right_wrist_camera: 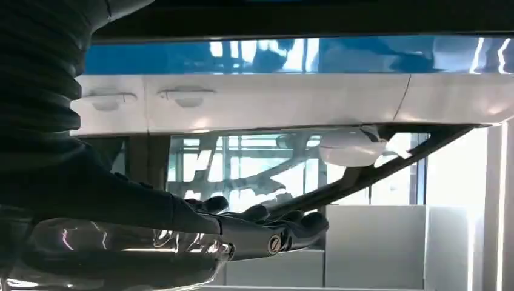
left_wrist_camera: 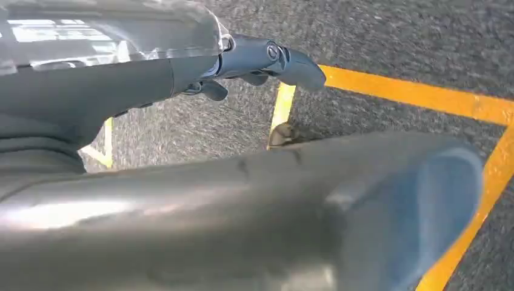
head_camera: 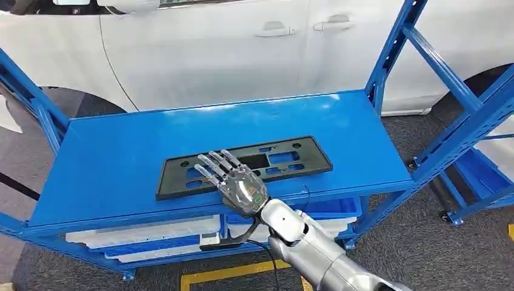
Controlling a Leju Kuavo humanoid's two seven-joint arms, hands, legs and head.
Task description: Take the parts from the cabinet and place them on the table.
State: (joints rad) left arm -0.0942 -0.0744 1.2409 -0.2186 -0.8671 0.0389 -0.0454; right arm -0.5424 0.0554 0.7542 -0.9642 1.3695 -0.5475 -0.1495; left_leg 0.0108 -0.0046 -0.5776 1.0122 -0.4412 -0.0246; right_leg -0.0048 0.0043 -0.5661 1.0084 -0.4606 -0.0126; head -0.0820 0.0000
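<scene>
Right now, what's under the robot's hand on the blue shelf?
The right hand is spread over a flat black part with cut-out holes, lying on the blue shelf top. The stretch of part beneath the hand is covered, so any touch there is hidden.

Bright even light; glare on shelf [head_camera: 182, 139]; left wrist foreground blurred.

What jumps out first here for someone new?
The black plastic panel with rectangular cutouts, lying flat on the bright blue shelf. The right hand is spread over the panel's near edge, fingers apart; whether it touches is unclear. A white car stands just behind the rack.
</scene>
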